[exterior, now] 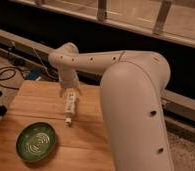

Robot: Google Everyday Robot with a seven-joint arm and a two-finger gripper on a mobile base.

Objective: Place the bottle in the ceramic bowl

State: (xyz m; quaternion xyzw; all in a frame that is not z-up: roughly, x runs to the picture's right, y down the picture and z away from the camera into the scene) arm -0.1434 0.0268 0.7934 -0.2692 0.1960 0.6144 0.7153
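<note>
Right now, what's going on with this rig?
The robot's single arm reaches over the wooden table. Its gripper is above the middle of the table, jaws part open and empty over a small slim whitish bottle, which lies on the table. The round shallow green glazed ceramic bowl sits empty near the table's front left, apart from the bottle. The bottle is not in the bowl yet.

White, dark-dotted arm point(136, 90) (pincer point(70, 95) over table point(36, 102))
</note>
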